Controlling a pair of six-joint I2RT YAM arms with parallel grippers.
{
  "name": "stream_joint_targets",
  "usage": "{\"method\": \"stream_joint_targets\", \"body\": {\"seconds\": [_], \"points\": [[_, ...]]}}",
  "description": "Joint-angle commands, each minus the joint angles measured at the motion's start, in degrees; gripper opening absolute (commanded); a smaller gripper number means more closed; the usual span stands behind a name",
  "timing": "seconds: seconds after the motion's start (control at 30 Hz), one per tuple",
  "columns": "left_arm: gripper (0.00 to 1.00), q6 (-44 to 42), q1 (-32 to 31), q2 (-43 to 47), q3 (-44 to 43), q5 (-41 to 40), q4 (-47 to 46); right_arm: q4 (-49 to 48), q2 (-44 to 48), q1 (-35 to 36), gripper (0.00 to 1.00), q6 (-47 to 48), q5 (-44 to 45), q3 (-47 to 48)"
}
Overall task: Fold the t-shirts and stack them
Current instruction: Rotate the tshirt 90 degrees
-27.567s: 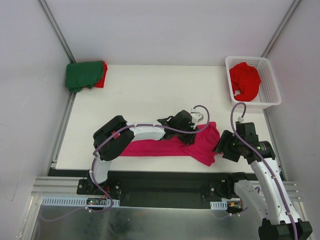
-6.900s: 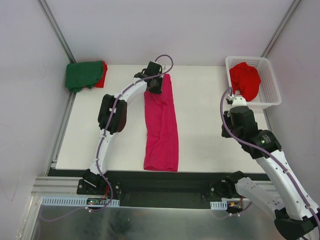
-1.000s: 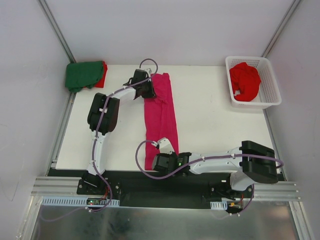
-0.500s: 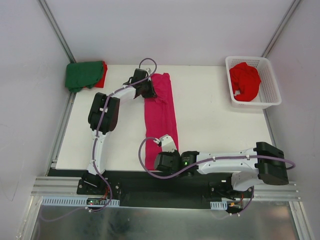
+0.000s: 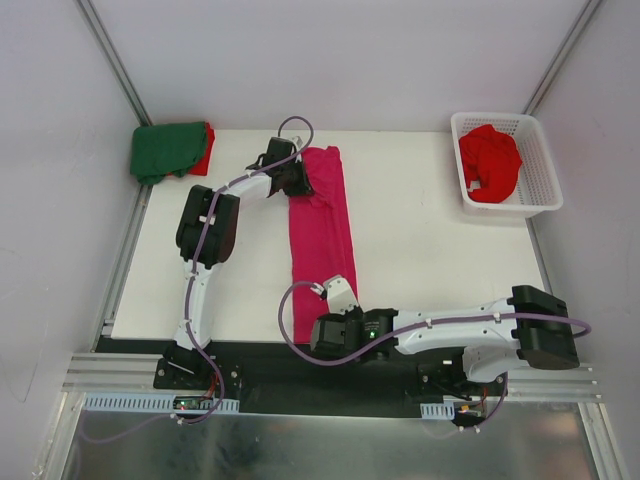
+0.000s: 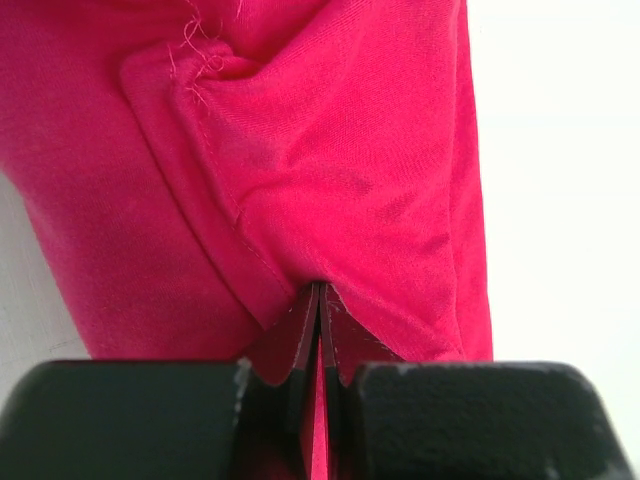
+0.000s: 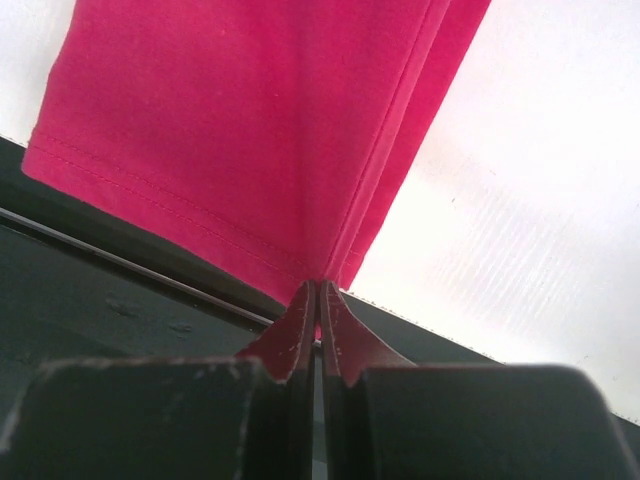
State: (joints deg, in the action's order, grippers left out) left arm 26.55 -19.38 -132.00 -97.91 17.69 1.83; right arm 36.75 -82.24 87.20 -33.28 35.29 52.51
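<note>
The magenta-pink t-shirt (image 5: 322, 225) lies folded into a long narrow strip running from the far middle of the table towards the near edge. At its far end, my left gripper (image 5: 299, 180) is shut on a fold of the cloth (image 6: 330, 170); the closed fingertips (image 6: 318, 292) pinch pink fabric. My right gripper (image 5: 331, 309) is shut on the near hem corner of the same shirt (image 7: 250, 130), right at the table's dark front edge. A dark green t-shirt (image 5: 165, 149) lies folded on a red one (image 5: 205, 150) in the far left corner. Another red t-shirt (image 5: 489, 162) is bunched in the basket.
The white lattice basket (image 5: 539, 190) stands at the far right corner. The black front rail (image 5: 260, 360) runs along the near table edge below the right gripper. White table surface (image 5: 430, 250) lies between the strip and the basket.
The right arm's wrist has shifted well to the left and towards the near edge, and now has the shirt's near end in its jaws. The left arm has moved to the far end.
</note>
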Motion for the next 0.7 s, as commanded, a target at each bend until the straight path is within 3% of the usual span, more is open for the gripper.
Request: {"method": "stream_joint_targets", "body": {"seconds": [0.0, 0.13, 0.23, 0.27, 0.4, 0.67], "points": [[0.0, 0.0, 0.7, -0.6, -0.6, 0.1, 2.7, 3.2, 1.4, 1.0, 0.01, -2.8, 1.6, 2.3], [0.0, -0.1, 0.8, -0.5, -0.6, -0.2, 2.9, 4.0, 0.9, 1.3, 0.02, -3.5, 1.9, 2.5], [0.0, -0.1, 0.9, -0.5, -0.5, -0.1, 3.0, 4.9, 1.0, 1.5, 0.14, -4.1, 2.1, 2.5], [0.0, -0.2, 0.9, -0.5, -0.5, -0.2, 3.0, 5.0, 1.1, 1.7, 0.25, -4.2, 2.2, 2.5], [0.0, -0.2, 1.0, -0.4, -0.5, -0.2, 3.0, 6.7, 1.8, 2.1, 0.39, -5.2, 3.5, 2.6], [0.0, -0.8, 1.0, 1.1, 1.0, -0.1, 3.0, 11.6, 4.4, 2.7, 0.45, -8.4, 7.3, 3.4]]}}
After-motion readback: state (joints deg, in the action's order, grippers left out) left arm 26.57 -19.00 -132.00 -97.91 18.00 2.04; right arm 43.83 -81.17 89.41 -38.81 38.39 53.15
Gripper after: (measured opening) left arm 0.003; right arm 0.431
